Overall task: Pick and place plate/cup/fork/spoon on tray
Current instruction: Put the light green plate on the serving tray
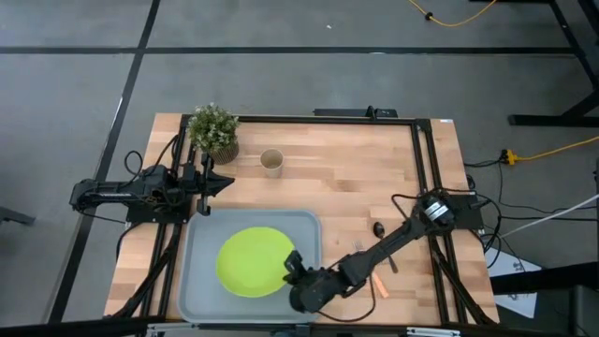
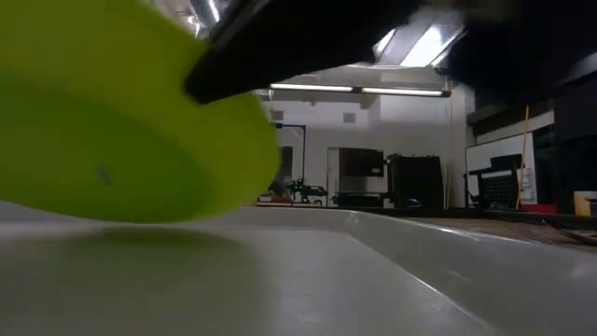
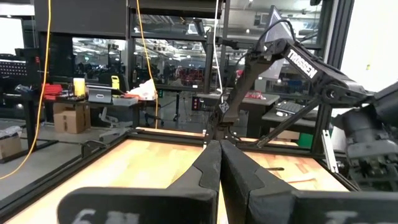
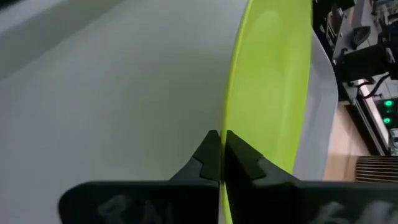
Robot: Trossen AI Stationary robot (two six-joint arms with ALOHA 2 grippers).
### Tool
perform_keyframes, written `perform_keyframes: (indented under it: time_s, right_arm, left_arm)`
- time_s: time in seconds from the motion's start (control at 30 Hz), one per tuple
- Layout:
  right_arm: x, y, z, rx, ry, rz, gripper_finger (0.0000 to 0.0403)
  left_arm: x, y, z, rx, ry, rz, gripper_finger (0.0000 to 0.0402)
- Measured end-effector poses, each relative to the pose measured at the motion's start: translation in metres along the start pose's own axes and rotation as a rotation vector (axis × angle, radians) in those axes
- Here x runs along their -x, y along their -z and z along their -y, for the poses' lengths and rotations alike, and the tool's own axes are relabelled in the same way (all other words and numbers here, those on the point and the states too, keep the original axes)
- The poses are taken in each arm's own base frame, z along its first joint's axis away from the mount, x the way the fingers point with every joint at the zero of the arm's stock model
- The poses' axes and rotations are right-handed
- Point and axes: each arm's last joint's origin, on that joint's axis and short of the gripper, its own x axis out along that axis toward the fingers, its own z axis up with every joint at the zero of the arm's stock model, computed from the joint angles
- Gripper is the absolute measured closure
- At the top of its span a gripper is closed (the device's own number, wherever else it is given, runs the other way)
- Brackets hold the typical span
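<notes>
The lime-green plate [image 1: 251, 262] is over the grey-blue tray [image 1: 201, 300] at the table's near left. My right gripper [image 1: 292, 267] is shut on the plate's right rim. In the low view the plate [image 2: 112, 140] hangs tilted above the tray floor [image 2: 233, 280]. My left gripper [image 1: 225, 183] is shut and empty, waiting at the table's left beside the plant. The tan cup [image 1: 271, 162] stands upright on the far table. The dark spoon [image 1: 380, 228] and the orange-handled fork [image 1: 367, 262] lie flat right of the tray. My right gripper pinches the plate's rim [image 4: 231, 124] between its two fingers, at the plate's right, near side. The fingers slant down from the table's right. The plate is tilted, with its held side clear of the tray floor; whether its far-left edge rests there, I cannot tell.
A potted green plant [image 1: 213, 129] stands at the far left corner, close to my left gripper. Black frame rails [image 1: 426, 178] run along the table's sides. Bare wood shows between the cup and the spoon.
</notes>
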Motion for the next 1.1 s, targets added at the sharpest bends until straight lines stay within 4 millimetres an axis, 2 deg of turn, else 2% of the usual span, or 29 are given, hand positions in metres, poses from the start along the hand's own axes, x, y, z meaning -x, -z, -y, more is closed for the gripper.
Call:
perform_keyframes:
  time_s: [0.13,0.33,0.63,0.83,1.1]
  right_arm:
    - [-0.019,0.002,0.001,-0.011,-0.048,0.005,0.0392]
    - [-0.031,0.005,-0.006,-0.017,-0.055,0.009,0.0366]
    - [-0.031,-0.010,0.003,-0.096,-0.016,0.186,0.0359]
    - [-0.034,-0.008,0.009,-0.115,-0.028,0.199,0.0358]
    - [-0.034,-0.008,0.006,-0.255,-0.074,0.192,0.0357]
  left_arm:
    - [0.000,0.000,0.000,0.000,0.000,0.000,0.0401]
    - [0.000,0.000,0.000,0.000,0.000,0.000,0.0401]
    - [0.000,0.000,0.000,0.000,0.000,0.000,0.0401]
    - [0.000,0.000,0.000,0.000,0.000,0.000,0.0401]
    - [0.000,0.000,0.000,0.000,0.000,0.000,0.0401]
